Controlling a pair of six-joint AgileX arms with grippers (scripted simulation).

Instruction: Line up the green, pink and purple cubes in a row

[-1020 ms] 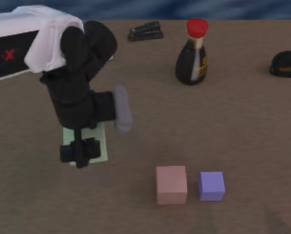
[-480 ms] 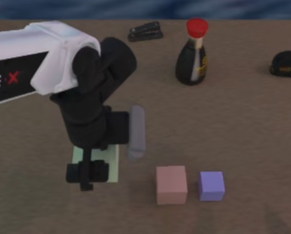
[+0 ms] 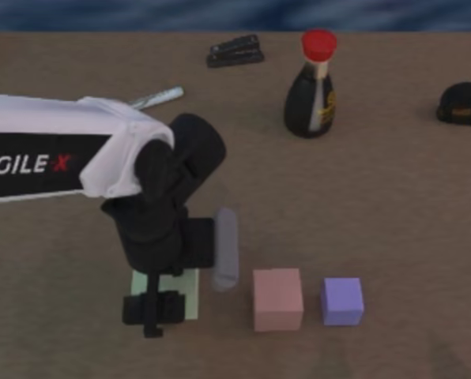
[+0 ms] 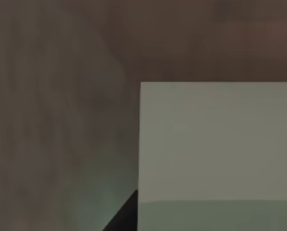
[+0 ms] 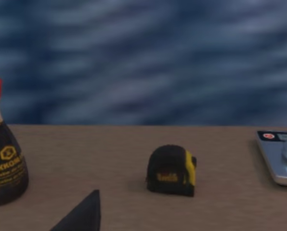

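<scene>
Green cube [image 3: 190, 286] sits clamped in left jaws, just left of pink cube [image 3: 277, 298].

The table [image 3: 393, 213] looks like matt brown wood with faint grain. The green cube [image 4: 215, 144], pink cube [image 3: 277, 298] and purple cube [image 3: 342, 300] are plain, matt and smooth (no sheen). The sauce bottle [image 3: 310, 95] is glossy.

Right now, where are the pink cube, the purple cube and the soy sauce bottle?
pink cube [image 3: 277, 295], top view, middle of its top face.
purple cube [image 3: 342, 298], top view, middle of its top face.
soy sauce bottle [image 3: 309, 101], top view, dark body.
</scene>
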